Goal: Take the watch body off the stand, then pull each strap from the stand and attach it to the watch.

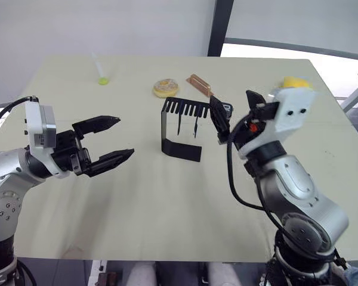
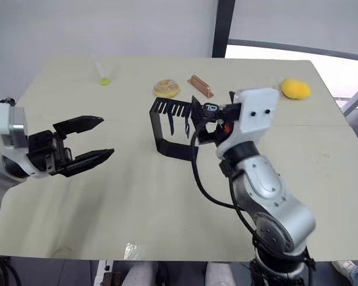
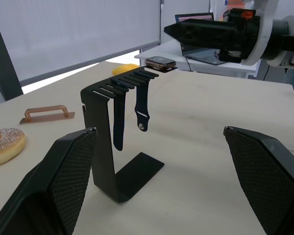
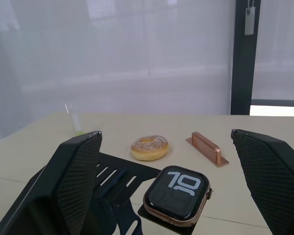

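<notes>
Watch body (image 4: 177,195) on stand (image 3: 110,142), digits 10 visible

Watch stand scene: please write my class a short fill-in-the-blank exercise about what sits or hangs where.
1. The watch body rests on the stand's ____ plate.
2. The number of straps hanging from the slots is ____.
3. The right gripper's fingers are ____, either side of the watch body.
4. The ring-shaped pastry beside the copper-coloured bar is a ____.

Missing words: top; two; open; doughnut

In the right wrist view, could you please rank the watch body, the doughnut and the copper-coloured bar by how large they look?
1. watch body, largest, because it is nearest the camera
2. copper-coloured bar and doughnut, which look about alike, so I would not rank them
</notes>
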`<state>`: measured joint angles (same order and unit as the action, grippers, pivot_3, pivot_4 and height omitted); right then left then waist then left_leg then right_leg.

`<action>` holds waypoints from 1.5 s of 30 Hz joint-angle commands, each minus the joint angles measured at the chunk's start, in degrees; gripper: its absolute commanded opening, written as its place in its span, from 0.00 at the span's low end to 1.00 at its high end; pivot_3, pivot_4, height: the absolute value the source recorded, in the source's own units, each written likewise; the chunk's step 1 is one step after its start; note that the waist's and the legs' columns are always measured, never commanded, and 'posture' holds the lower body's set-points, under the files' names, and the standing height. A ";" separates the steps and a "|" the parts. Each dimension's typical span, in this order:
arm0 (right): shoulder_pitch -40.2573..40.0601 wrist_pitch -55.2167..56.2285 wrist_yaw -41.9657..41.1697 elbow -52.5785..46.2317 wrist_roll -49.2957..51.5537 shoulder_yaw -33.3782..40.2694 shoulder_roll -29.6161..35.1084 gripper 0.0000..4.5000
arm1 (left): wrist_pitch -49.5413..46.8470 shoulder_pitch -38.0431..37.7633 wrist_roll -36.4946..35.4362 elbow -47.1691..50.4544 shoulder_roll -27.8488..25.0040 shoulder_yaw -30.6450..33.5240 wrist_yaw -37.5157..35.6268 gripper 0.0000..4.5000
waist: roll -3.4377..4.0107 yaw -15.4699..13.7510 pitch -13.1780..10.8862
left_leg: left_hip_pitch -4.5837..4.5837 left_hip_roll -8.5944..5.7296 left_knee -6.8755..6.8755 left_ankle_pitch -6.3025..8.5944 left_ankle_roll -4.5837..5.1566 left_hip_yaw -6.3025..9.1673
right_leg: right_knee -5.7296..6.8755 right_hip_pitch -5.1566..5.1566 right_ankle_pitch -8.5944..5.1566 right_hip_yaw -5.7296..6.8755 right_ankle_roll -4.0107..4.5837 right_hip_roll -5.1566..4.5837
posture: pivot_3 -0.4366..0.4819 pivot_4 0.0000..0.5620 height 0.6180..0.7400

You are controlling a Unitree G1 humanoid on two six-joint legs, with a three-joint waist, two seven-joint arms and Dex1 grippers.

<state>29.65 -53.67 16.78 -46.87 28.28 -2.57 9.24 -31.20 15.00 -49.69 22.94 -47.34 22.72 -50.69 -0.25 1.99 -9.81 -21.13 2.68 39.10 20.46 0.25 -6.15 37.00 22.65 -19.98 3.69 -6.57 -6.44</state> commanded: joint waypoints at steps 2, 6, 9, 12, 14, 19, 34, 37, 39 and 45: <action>2.81 -1.37 1.77 2.15 -5.15 -3.54 -2.35 1.00 | -0.05 1.28 -0.88 1.31 -0.18 -0.01 0.26 0.99 | 0.00 0.12 0.00 | -0.02 0.00 0.00 -0.01 0.01 -0.01 | 0.01 0.02 0.00 0.06 0.00 0.01 | 0.48 0.27 1.00; 2.80 -2.69 2.18 2.38 -7.87 -3.03 -4.56 1.00 | -0.18 1.24 -0.91 1.44 -0.42 0.16 0.24 0.99 | 0.00 0.13 0.00 | -0.03 0.01 -0.01 -0.01 0.00 0.00 | 0.00 0.02 0.00 0.11 0.00 0.01 | 0.48 0.27 1.00; 2.61 -3.34 2.08 2.04 -9.17 -2.48 -5.80 1.00 | -0.45 0.73 -0.86 1.89 -0.68 0.52 0.21 0.99 | 0.00 0.13 0.00 | -0.03 0.01 -0.01 -0.01 0.01 0.00 | 0.00 0.02 0.00 0.11 0.00 0.01 | 0.48 0.27 1.00; 2.49 -3.51 2.01 1.80 -10.52 -1.95 -7.03 1.00 | -0.69 0.23 -0.85 2.33 -0.89 0.81 0.24 0.99 | 0.00 0.14 0.00 | -0.03 0.01 -0.01 -0.01 0.00 0.00 | 0.00 0.02 0.00 0.11 0.00 0.02 | 0.48 0.27 1.00; 2.44 -3.89 1.96 1.78 -11.19 -1.62 -7.76 1.00 | -0.80 0.11 -0.84 2.50 -0.92 0.88 0.32 0.99 | 0.00 0.16 0.00 | -0.04 0.01 -0.01 -0.01 0.00 0.00 | 0.00 0.02 0.00 0.10 0.00 0.02 | 0.48 0.27 1.00; 2.13 -4.74 1.43 1.72 -12.69 -1.12 -9.44 1.00 | -1.11 0.38 -0.86 2.67 -0.93 0.89 0.69 0.99 | 0.01 0.19 0.00 | -0.04 0.01 -0.02 -0.01 0.00 0.00 | 0.00 0.02 0.00 0.09 0.00 0.02 | 0.48 0.27 1.00; 1.15 -5.38 -0.27 2.18 -13.86 -0.50 -12.26 1.00 | -1.38 0.81 -0.78 2.89 -1.26 0.80 1.64 0.99 | 0.01 1.17 -0.01 | -0.06 0.01 -0.06 -0.02 -0.01 0.05 | -0.01 0.02 0.00 0.03 0.00 0.02 | 0.48 0.27 1.00; 1.22 -5.11 -0.79 2.33 -13.77 -0.42 -12.43 0.87 | -1.37 0.82 -0.64 2.91 -1.26 0.77 1.82 1.00 | 0.01 1.22 -0.01 | -0.06 0.02 -0.08 -0.02 -0.02 0.06 | -0.02 0.02 0.00 0.02 0.00 0.02 | 0.48 0.27 1.00; 1.33 -4.90 -1.18 2.43 -13.82 -0.48 -12.47 0.70 | -1.36 0.83 -0.61 2.90 -1.22 0.78 1.92 1.00 | 0.01 1.23 -0.01 | -0.06 0.02 -0.08 -0.02 -0.02 0.06 | -0.03 0.02 0.00 0.01 0.00 0.02 | 0.48 0.27 1.00; 1.98 -3.69 -2.79 2.77 -13.88 -0.91 -12.22 0.36 | -1.05 0.86 -0.30 2.63 -1.10 0.71 2.18 1.00 | 0.01 1.17 -0.01 | -0.07 0.00 -0.08 -0.02 -0.02 0.08 | -0.04 0.01 0.00 -0.01 0.00 -0.01 | 0.48 0.27 1.00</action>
<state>30.75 -58.76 15.34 -42.71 14.59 -3.74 -2.75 -32.70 15.18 -49.66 23.96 -47.63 21.95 -48.74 -0.25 3.16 -9.82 -21.20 2.68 39.02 20.44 0.24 -6.06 36.97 22.66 -19.98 3.69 -6.56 -6.44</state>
